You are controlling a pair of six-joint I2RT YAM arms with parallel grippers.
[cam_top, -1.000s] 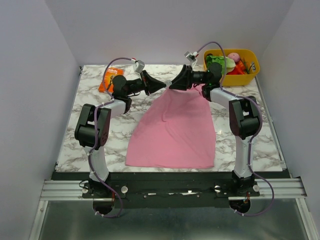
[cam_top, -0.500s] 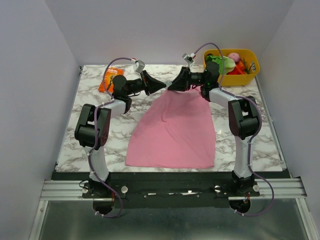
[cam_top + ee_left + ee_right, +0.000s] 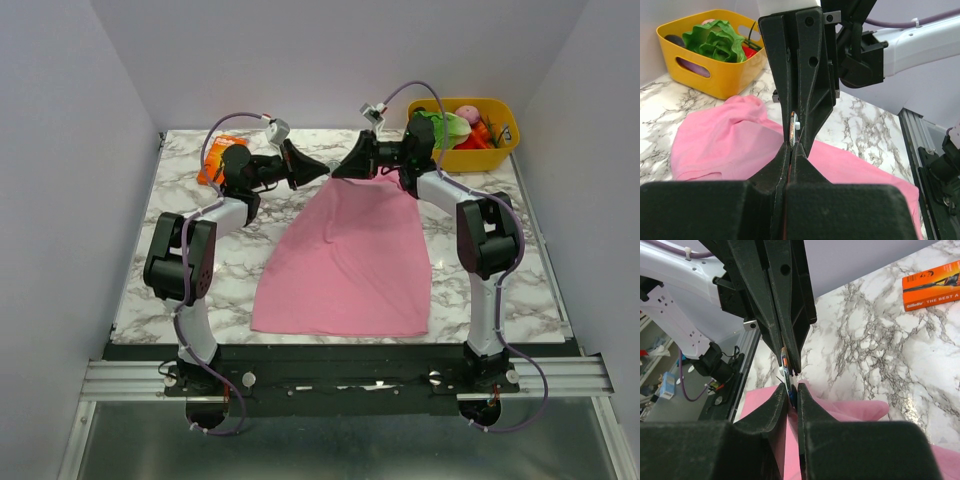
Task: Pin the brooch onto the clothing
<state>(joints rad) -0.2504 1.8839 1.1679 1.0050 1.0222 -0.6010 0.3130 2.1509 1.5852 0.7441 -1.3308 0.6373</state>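
Observation:
The pink T-shirt (image 3: 350, 260) lies spread on the marble table, its far end bunched; it also shows in the left wrist view (image 3: 725, 135) and the right wrist view (image 3: 855, 407). My left gripper (image 3: 326, 170) and right gripper (image 3: 342, 171) meet tip to tip high above that far end. The brooch (image 3: 792, 125) is a thin disc seen edge-on between the two tips, also in the right wrist view (image 3: 785, 364). My left gripper (image 3: 792, 146) is shut on one side of it. My right gripper (image 3: 792, 388) is closed on the other side with a narrow gap.
A yellow basket (image 3: 498, 152) of toy food stands at the far right corner, also in the left wrist view (image 3: 705, 82). An orange rectangular package (image 3: 213, 160) lies at the far left, partly behind the left arm, also in the right wrist view (image 3: 932, 285).
Both grippers have stayed almost in place, tips still touching. The left arm's elbow has shifted left. The shirt has barely moved.

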